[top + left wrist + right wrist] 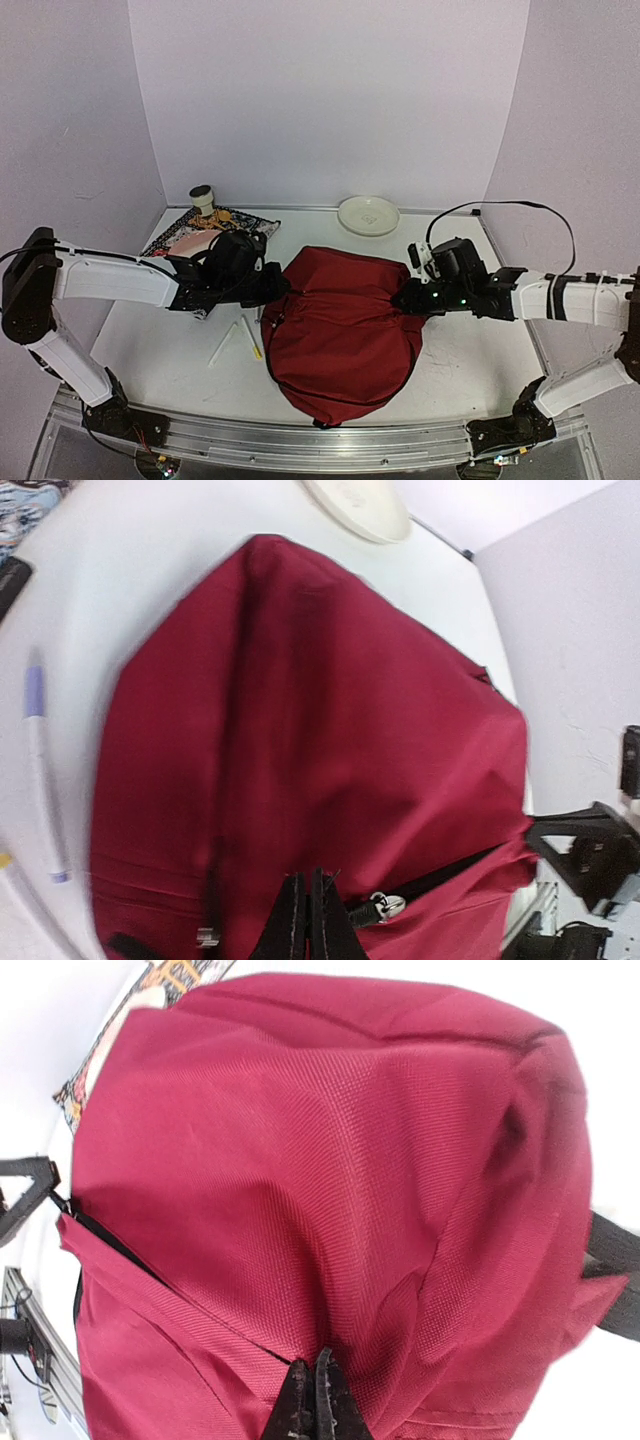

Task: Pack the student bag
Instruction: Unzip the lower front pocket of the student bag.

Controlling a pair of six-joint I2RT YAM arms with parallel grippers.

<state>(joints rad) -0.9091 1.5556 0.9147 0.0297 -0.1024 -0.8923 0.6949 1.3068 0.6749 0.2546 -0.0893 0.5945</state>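
Black fingertips of the left gripper [307, 885] press together on a fold of the student bag [300, 730], just beside a silver zipper pull [385, 907]. The right gripper [312, 1365] is likewise pinched shut on fabric at a zipper seam. The cloth is woven, dark red, soft and creased, with black zips. From above, the bag lies mid-table [480, 360] between the two grippers. Its long axis runs near to far, rounded end toward the arm bases, with a white plate [368, 215] beyond it.
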